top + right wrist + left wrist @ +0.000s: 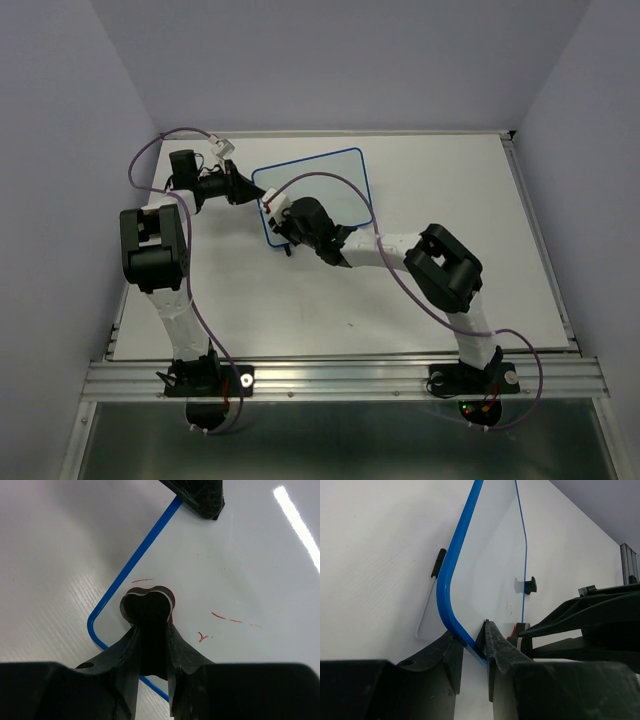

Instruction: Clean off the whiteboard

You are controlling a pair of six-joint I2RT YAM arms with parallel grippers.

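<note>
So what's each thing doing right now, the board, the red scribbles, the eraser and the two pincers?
whiteboard, on the table, gripped at one edge, not clean yet.
red marks, a few faint ones, unwiped.
eraser, held on the board near a corner.
left pincer, shut on the whiteboard's blue rim.
right pincer, shut on the eraser.
</note>
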